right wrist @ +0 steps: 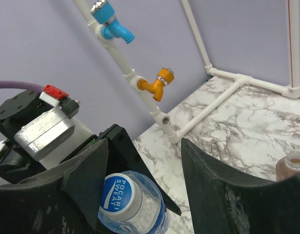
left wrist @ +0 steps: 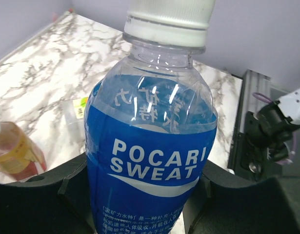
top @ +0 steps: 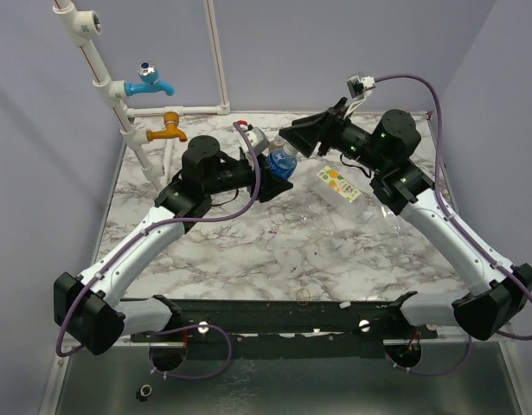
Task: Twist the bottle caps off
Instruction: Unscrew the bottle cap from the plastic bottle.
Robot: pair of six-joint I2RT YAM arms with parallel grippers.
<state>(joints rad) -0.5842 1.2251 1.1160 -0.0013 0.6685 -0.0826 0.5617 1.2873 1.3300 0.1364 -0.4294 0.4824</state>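
Blue-labelled plastic held centre stage. From above, the bottle (top: 282,162) sat clamped in the left gripper (top: 272,173), its top end aimed at the right gripper (top: 293,138), which hovered close against it. A second bottle (top: 339,184) lay on the marble table (top: 248,251), just beneath the right arm's wrist.

From the left wrist, the fingers (left wrist: 37,200) were closed on both sides of the bottle's label band, low on the body. The white-sided cap (left wrist: 167,19) sat on the neck well above them. An amber bottle (left wrist: 13,153) showed on the table off to one side of the gripper.

From the right wrist, the jaws stood apart with the cap between them. One finger was just beside it and the other clear of it, so nothing was gripped. A blue tap (right wrist: 110,22) and an orange tap (right wrist: 159,83) stood beyond the fingertips.

The bottle looked empty, so probably light, and its thin clear wall would likely dent under a hard squeeze. The label band seemed the firmest place to brace it. The cap looked small and rigid, so the hold belonged squarely on its rim, where an off-centre pinch might slip.
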